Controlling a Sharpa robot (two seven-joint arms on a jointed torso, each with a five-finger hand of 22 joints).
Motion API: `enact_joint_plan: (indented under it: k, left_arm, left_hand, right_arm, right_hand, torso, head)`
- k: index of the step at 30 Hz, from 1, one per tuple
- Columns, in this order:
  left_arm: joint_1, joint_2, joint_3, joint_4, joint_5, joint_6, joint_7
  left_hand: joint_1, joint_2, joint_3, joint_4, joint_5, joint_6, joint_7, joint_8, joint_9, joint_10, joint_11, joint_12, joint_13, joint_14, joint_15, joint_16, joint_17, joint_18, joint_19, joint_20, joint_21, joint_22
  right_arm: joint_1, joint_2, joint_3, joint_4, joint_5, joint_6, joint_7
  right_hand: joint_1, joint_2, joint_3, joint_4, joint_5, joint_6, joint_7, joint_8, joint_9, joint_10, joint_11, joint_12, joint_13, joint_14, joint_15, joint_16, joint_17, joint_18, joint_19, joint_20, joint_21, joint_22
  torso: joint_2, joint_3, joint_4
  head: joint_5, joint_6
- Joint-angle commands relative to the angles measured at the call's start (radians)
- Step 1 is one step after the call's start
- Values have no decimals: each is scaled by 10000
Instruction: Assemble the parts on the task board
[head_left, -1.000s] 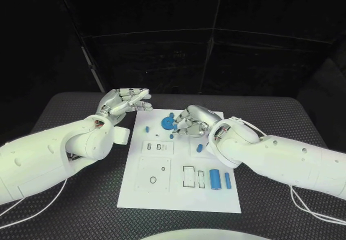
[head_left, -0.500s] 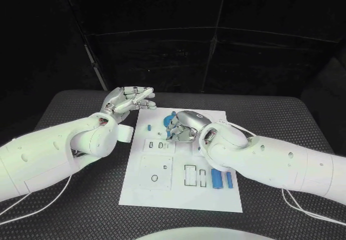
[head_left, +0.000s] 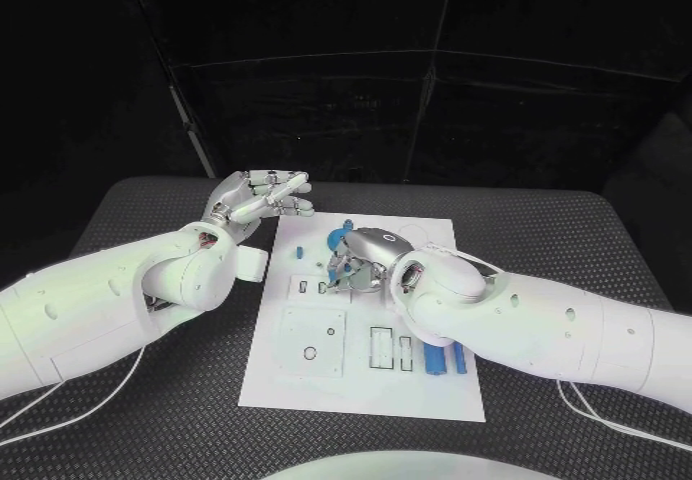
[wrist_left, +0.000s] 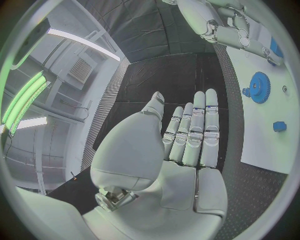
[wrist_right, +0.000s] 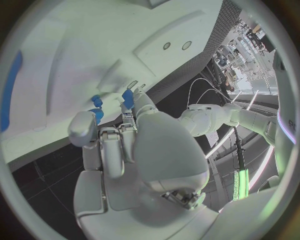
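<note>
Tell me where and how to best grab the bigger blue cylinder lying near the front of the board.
Grip the larger blue cylinder across its round sides at mid-length, coming straight down from above. It lies flat on the task board, long axis running near to far, with a thinner blue pin close beside it, so slim fingertips probably fit better than a full wrap.

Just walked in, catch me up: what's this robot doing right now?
It's assembling small blue parts on a white board. The right hand is down on the board's far half, fingertips among small blue pieces. The left hand hovers empty, fingers straight, off the board's far left corner. A blue gear lies nearby.
</note>
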Motion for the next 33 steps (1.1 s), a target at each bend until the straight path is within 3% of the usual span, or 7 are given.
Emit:
enact_joint_plan:
  k: [1, 33]
  left_arm:
    - [15, 10, 11, 11, -34, 120, 50]
    - [14, 20, 11, -20, -34, 154, 18]
  left_hand:
    - [39, 25, -26, -23, -19, 68, -15, -33, 7, 65, 4, -35, 8, 64, -40, -70, 13, 112, -46, -16, -50, -14]
    - [40, 26, -32, -27, -20, 72, -16, -37, 6, 69, 4, -39, 8, 65, -39, -77, 17, 111, -52, -15, -55, -17]
  right_arm:
    - [10, 39, -12, -17, -253, 237, -44]
    - [-123, 189, -81, -318, -338, 434, 92]
  right_hand:
    - [-35, 20, 1, 38, -1, 205, -149, 45, 23, 20, -104, -51, 364, 953, -95, 12, 2214, -179, 20, -55, -16, -17]
    - [-129, -143, -12, 34, -75, 71, -102, -25, -17, -53, -77, -143, 276, 934, -85, -21, 2127, -160, -50, -58, -83, -137]
  torso:
    - [0, -2, 4]
    - [-4, -1, -2]
  head:
    - [7, -3]
    - [73, -106]
